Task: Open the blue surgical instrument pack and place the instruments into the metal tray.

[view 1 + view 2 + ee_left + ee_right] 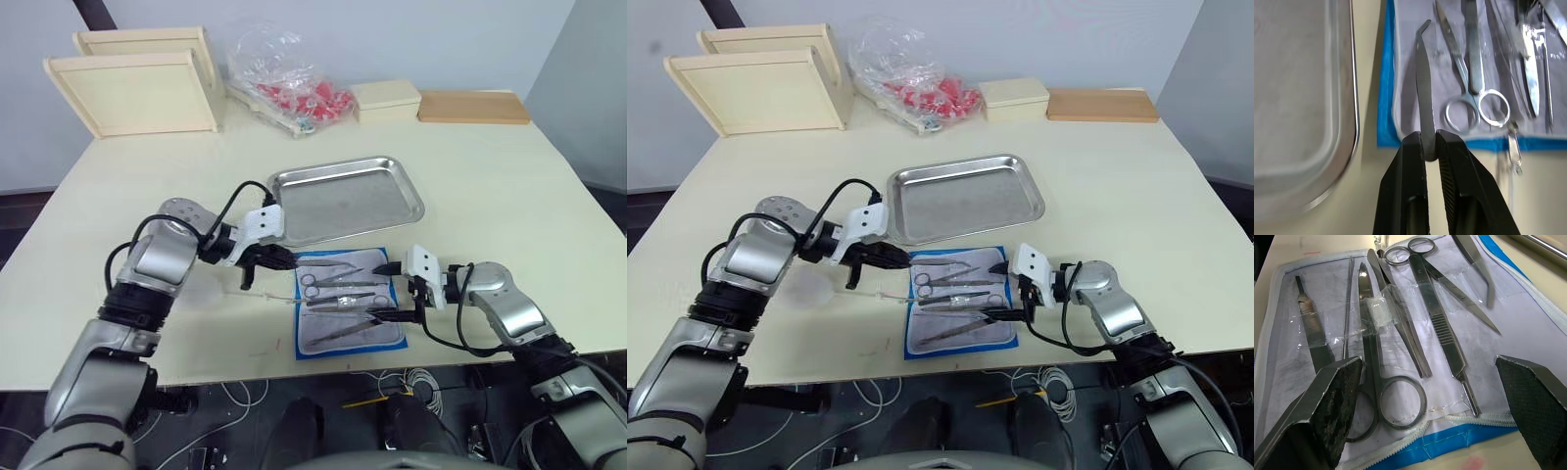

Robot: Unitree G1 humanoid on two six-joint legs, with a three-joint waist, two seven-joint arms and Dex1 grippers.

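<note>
Pack (348, 304) lying open and flat near the front edge of the tabletop, grey-white lining up, blue border showing all round. Opening step judged done.

Instruments (1400, 323) mostly in the pack: two ring-handled scissors, straight forceps, a scalpel-like handle, a thin probe, several tucked under clear pocket strips. One curved forceps (1424, 98) pinched at its butt end between the closed fingers of the left gripper (1430, 144), tip reaching over the pack's lining at the edge nearest the tray; lifted or merely resting, cannot tell.

Tray (294, 181) just behind the pack, toward mid-table, long side nearly touching the pack's far edge. Tray floor bare and shiny, nothing inside. Transfer judged barely begun: first tool in hand, none delivered, all the rest to go.

Right gripper (397, 313) at the pack's right edge, fingers spread wide, holding nothing, hovering low over the handle ends of the scissors. Looks set for a second pick, though the pocket strips may drag on the tools.

Beyond, along the back edge: two pale wooden frames (137, 88) at the back left corner, clear bag of red items (289, 88) mid-back, small box (385, 100) and a flat board (472, 106) to the right. None involved.
</note>
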